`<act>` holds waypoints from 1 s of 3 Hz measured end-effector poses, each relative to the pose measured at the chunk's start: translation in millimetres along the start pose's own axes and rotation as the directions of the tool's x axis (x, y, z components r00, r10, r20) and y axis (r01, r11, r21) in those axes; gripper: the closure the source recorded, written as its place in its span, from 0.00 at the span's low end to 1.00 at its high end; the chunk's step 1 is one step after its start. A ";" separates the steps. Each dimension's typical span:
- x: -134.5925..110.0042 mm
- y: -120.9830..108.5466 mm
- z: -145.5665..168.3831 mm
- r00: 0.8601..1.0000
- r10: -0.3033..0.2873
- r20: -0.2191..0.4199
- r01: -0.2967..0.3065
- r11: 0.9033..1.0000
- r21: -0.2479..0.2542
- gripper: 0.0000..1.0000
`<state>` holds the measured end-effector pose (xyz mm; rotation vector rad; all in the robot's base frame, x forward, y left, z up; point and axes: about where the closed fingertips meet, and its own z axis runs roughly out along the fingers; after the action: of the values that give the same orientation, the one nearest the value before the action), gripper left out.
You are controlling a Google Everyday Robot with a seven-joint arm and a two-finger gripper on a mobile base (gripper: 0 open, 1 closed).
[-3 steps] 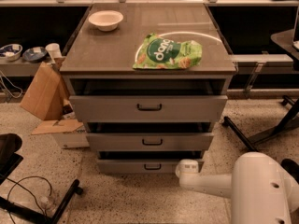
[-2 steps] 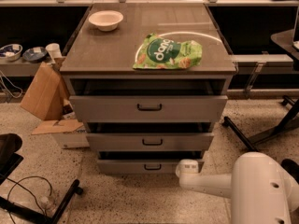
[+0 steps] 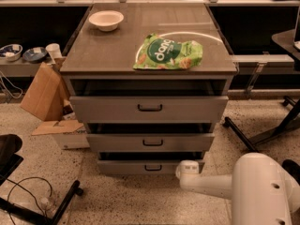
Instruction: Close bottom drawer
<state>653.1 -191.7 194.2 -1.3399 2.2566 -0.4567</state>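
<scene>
The bottom drawer [image 3: 140, 167] is the narrowest grey front at the foot of the cabinet, with a small black bar handle [image 3: 153, 168]. It stands slightly out, a dark gap above it. My white arm reaches in from the lower right. Its end, the gripper [image 3: 183, 169], sits against the right part of the bottom drawer front. The fingers are hidden behind the white wrist.
The middle drawer [image 3: 150, 142] and top drawer [image 3: 149, 108] also stand slightly out. A green snack bag [image 3: 168, 53] and a white bowl [image 3: 106, 19] lie on the cabinet top. Cardboard [image 3: 43, 93] leans at the left. A chair base [image 3: 65, 196] is at lower left, another at right.
</scene>
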 end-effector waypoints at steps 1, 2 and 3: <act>0.0 0.0 0.0 1.000 0.000 0.000 0.000 1.000 0.000 0.11; 0.1 0.1 0.0 1.000 0.000 0.000 0.000 1.000 0.000 0.00; 3.4 1.4 -3.3 1.000 0.000 -0.005 0.000 1.000 0.001 0.19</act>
<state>648.9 -193.9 195.4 -1.3395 2.2601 -0.4621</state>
